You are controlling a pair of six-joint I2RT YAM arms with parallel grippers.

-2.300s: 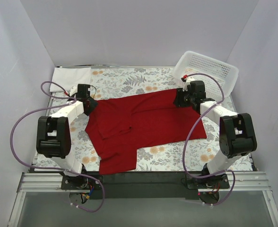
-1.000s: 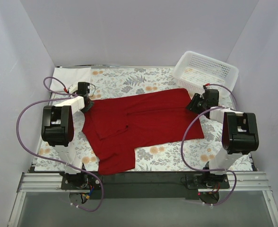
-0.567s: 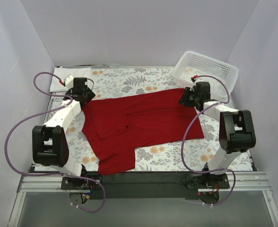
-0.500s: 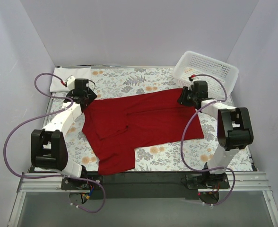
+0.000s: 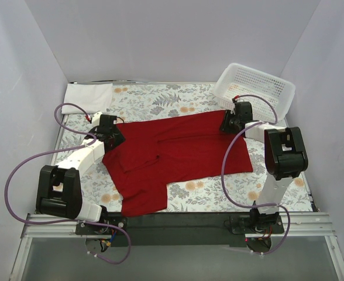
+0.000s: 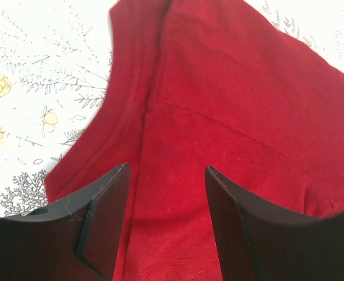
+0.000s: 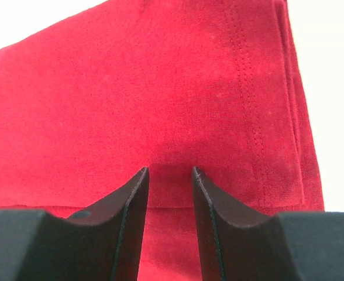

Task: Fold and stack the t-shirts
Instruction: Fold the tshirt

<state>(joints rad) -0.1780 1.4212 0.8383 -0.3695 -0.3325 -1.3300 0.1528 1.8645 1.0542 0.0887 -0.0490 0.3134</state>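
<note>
The deep red t-shirt (image 5: 178, 152) lies spread on the flowered table, with its left part folded over itself. The white t-shirt (image 5: 89, 92) lies as a flat folded rectangle at the back left corner. My left gripper (image 5: 112, 137) is open and low over the red shirt's left edge; in the left wrist view (image 6: 167, 170) red cloth (image 6: 219, 105) fills the wide gap between the jaws. My right gripper (image 5: 226, 123) is at the shirt's far right corner. In the right wrist view (image 7: 169, 171) its jaws stand narrowly apart on the cloth near the stitched hem (image 7: 248, 117).
A white mesh basket (image 5: 255, 88) stands tilted at the back right, just behind the right gripper. White walls close in the table on three sides. A black rail (image 5: 178, 221) runs along the near edge.
My left gripper has moved slightly toward the table's near side along the red shirt's left edge. My right gripper has come down onto the cloth at the far right corner. The shirt lies unchanged.
</note>
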